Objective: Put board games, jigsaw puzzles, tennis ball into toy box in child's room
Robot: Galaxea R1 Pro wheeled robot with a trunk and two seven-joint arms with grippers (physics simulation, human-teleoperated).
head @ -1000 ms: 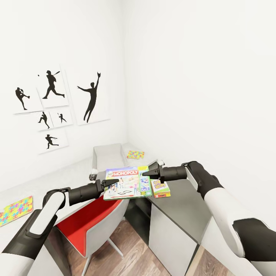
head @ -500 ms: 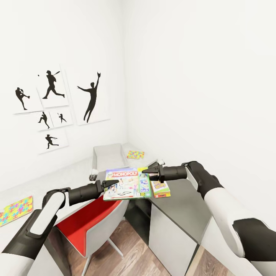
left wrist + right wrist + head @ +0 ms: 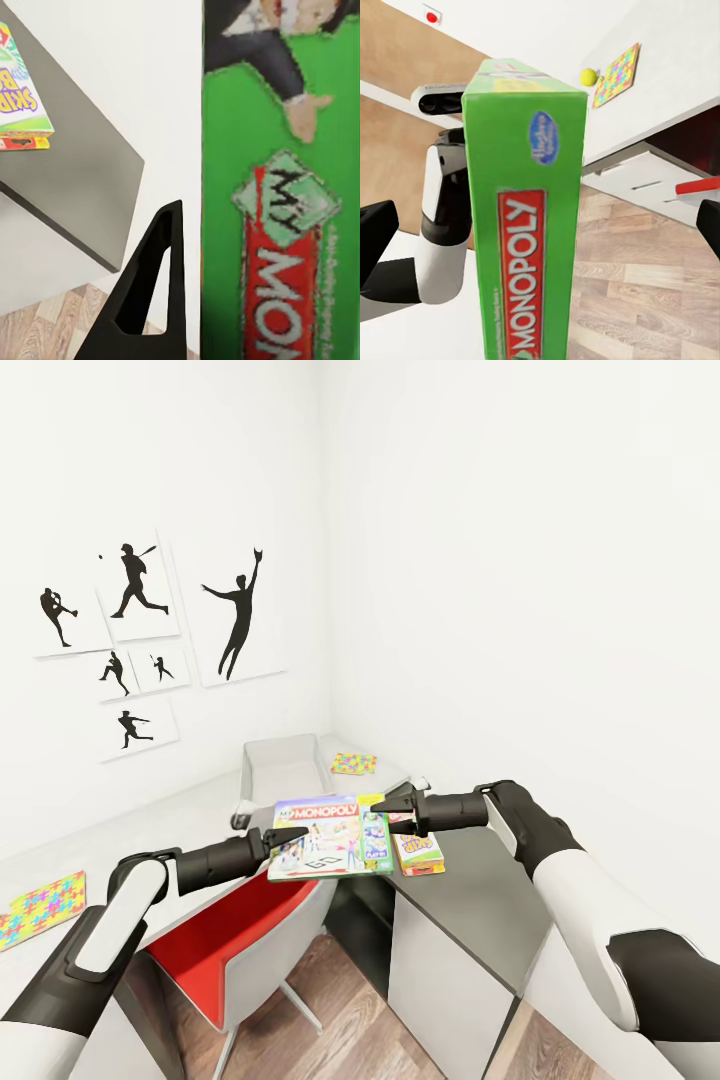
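A green-edged Monopoly board game box (image 3: 330,838) hangs level in the air above a chair, and my left gripper (image 3: 288,837) is shut on its left edge. One left finger (image 3: 150,292) lies against the box's printed face (image 3: 277,187). My right gripper (image 3: 386,810) stands open around the box's right edge (image 3: 525,225), with its fingers (image 3: 375,240) well clear of the sides. A SKIP-BO board game (image 3: 418,852) with a red edge beneath it lies on the dark cabinet. The toy box (image 3: 285,762) sits on the table (image 3: 180,820). A jigsaw puzzle (image 3: 353,763) lies past the toy box, another (image 3: 40,908) at far left. The tennis ball (image 3: 587,76) rests beside a puzzle (image 3: 616,73).
A red-seated chair (image 3: 235,940) with a grey shell stands under the held box, against the table's edge. The lower dark grey cabinet (image 3: 490,905) fills the right corner. White walls close in behind, with black silhouette pictures (image 3: 235,615) on the left wall. Below is wood-plank floor (image 3: 340,1020).
My right gripper's fingers have spread apart at the box's right edge. The Monopoly box has shifted very slightly left with my left gripper.
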